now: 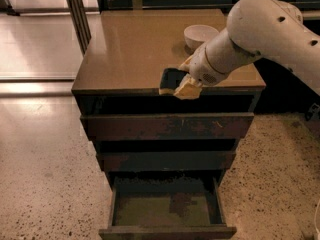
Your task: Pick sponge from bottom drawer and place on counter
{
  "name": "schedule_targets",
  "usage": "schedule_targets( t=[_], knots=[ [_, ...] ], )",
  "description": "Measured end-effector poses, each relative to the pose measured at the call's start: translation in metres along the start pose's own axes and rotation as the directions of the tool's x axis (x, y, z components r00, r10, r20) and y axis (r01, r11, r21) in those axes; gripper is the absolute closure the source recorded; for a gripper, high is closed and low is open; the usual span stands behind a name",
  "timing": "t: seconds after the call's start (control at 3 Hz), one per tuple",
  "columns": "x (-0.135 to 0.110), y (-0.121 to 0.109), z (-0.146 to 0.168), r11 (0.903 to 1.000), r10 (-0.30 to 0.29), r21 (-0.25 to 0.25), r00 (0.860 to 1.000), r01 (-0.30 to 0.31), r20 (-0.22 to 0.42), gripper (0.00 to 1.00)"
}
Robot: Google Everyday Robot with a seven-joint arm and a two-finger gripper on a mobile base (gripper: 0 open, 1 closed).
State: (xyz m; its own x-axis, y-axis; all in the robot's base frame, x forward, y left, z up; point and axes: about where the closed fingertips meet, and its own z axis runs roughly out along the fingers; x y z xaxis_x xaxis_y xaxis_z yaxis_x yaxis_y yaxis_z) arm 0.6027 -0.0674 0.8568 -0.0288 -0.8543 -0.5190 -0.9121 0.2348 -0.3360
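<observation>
My gripper (184, 78) is shut on the sponge (171, 80), a small dark block with a yellowish edge. It holds the sponge at the front edge of the counter (135, 49), level with the top slab and right of its middle. The yellowish fingers (188, 87) grip the sponge's right side. The white arm reaches in from the upper right. The bottom drawer (165, 210) is pulled open below, and its olive-brown floor shows nothing in it.
A white bowl (200, 35) stands on the counter at the back right, just behind the arm. Two wider drawers (165, 126) sit above the bottom one, slightly open. Speckled terrazzo floor (45, 174) surrounds the cabinet. A metal frame post (75, 9) stands at the back left.
</observation>
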Motion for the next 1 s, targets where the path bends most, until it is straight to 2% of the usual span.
schedule_targets(
  t=[0.33,0.67,1.0],
  knots=[
    [-0.003,-0.042,0.009,0.9985,0.019,0.051,0.999,-0.020,0.026,1.00],
    [-0.005,-0.072,0.019,0.9960,0.046,0.073,0.996,-0.052,0.075,1.00],
    [-0.004,-0.092,0.035,0.9934,0.083,0.069,0.989,-0.092,0.121,1.00]
  ],
)
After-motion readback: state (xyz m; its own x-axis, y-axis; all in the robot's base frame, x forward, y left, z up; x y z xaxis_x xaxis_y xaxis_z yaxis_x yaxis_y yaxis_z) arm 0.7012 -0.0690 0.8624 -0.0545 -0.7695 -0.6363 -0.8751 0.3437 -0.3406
